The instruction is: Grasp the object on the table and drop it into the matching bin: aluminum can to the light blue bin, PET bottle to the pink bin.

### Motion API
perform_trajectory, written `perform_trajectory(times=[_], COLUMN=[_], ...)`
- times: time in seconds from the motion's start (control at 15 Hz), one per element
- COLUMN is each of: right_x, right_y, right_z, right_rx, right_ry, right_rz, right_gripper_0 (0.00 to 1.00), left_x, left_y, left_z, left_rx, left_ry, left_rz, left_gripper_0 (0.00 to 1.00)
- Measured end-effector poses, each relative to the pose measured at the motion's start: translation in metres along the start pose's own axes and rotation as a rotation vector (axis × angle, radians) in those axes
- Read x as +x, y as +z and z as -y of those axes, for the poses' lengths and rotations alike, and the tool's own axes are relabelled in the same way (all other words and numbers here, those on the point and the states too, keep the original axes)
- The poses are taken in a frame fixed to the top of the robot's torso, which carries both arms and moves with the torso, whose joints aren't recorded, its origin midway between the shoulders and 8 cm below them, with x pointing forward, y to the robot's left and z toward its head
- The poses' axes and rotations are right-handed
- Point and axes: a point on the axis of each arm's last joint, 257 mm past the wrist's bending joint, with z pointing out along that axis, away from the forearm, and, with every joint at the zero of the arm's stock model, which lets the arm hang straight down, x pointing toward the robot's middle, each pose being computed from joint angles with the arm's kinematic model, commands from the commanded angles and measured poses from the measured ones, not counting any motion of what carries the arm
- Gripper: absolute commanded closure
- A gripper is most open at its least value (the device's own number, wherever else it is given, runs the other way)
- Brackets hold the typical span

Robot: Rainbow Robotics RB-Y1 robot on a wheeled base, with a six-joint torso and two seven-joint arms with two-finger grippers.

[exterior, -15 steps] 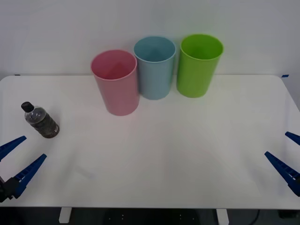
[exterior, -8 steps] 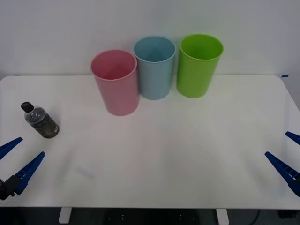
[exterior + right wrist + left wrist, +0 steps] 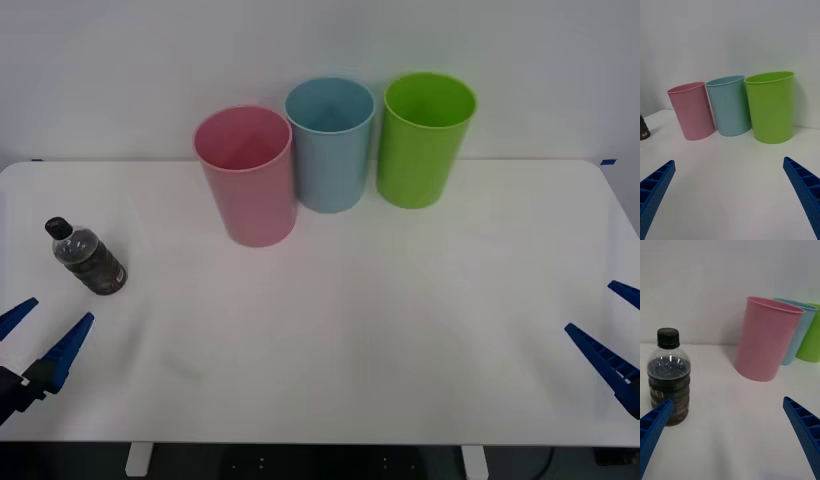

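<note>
- Here the PET bottle (image 3: 86, 257) stands upright on the table (image 3: 360, 330), near its left edge and well apart from the three bins; its black cap is on, and the dark lower body fills most of it below a clear shoulder.
- From the left wrist view the PET bottle (image 3: 669, 377) stands ahead of the open fingers, close to one of them but not between them, and nothing grips it.
- The left gripper (image 3: 38, 338) is raised well above the table at its near left corner, on the near side of the bottle, with its blue ribbed fingers spread wide and nothing held.
- The right gripper (image 3: 615, 332) sits at the near right edge of the table, far from the bottle and the bins; its fingers are also spread wide and hold nothing.
- The pink bin (image 3: 247, 176) stands upright toward the far side of the table, the leftmost of the row and a little nearer the robot than the other two.
- The light blue bin (image 3: 330, 145) stands just beside the pink bin on its right; from the front their walls look touching or nearly so, though which cannot be told.
- A lime green bin (image 3: 426, 140) stands to the right of the light blue bin, close to it, with a narrow gap between them at the base.
- All three bins are open at the top, and what can be seen of their insides shows only bare wall.
- A plain pale wall (image 3: 120, 70) rises behind the far edge of the table.
</note>
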Motion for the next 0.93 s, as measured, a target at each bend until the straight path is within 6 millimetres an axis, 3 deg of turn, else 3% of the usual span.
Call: perform_trajectory(times=[0.47, 0.67, 0.93], right_x=[0.0, 0.0, 0.0], right_y=[0.0, 0.0, 0.0], right_z=[0.0, 0.0, 0.0], right_rx=[0.0, 0.0, 0.0], right_ry=[0.0, 0.0, 0.0], right_rz=[0.0, 0.0, 0.0], right_gripper_0=[0.0, 0.0, 0.0], left_x=[0.021, 0.024, 0.029], left_y=[0.005, 0.005, 0.022], left_z=[-0.042, -0.05, -0.065], left_rx=[-0.208, -0.243, -0.263], left_ry=[-0.029, -0.044, -0.054], left_rz=[-0.037, -0.04, -0.035], left_gripper_0=[0.0, 0.0, 0.0])
